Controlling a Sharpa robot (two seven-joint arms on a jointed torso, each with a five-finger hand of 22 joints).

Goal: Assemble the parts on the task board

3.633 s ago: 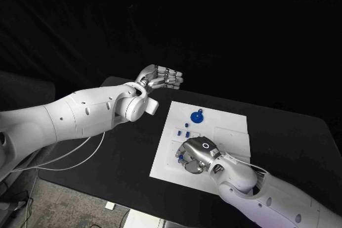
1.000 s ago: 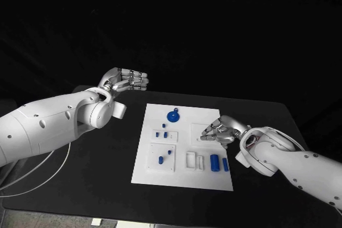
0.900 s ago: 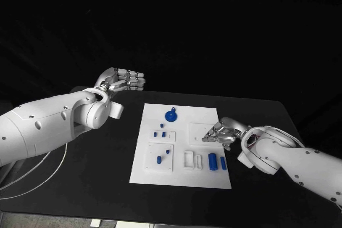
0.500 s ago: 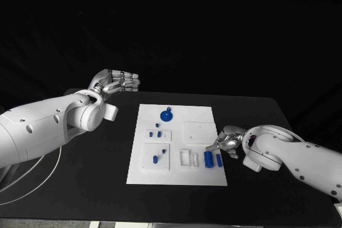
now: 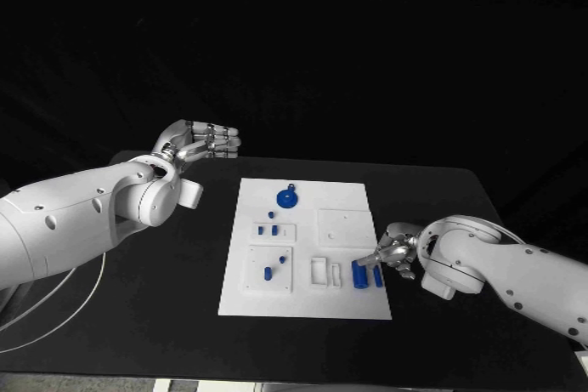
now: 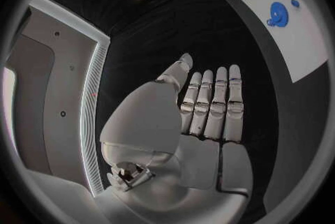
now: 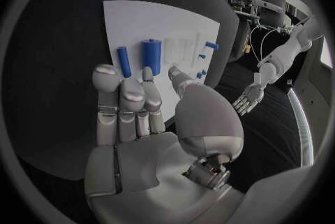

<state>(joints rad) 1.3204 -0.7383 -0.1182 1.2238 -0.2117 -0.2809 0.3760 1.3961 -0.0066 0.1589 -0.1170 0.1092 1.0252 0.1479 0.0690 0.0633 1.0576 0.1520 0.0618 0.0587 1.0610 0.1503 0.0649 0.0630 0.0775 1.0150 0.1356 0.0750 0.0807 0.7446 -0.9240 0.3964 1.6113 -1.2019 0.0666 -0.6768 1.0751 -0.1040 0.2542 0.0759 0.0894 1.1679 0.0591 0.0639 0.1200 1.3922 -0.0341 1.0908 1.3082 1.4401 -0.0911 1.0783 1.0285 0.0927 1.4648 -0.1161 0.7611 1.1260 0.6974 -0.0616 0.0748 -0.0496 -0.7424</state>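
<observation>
**Right hand hovering at the board's edge**

The right hand (image 7: pixel 136 118) is holding nothing, with its fingers (image 7: pixel 106 95) stretching toward the white board (image 7: pixel 161 25). Two blue cylinders (image 7: pixel 151 55) are lying side by side just beyond the fingertips. The left hand (image 7: pixel 248 102) is hanging farther away.

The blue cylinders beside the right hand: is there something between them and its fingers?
Nothing visible. The right hand is at the task board edge, its fingertips just short of the two blue cylinders.
</observation>
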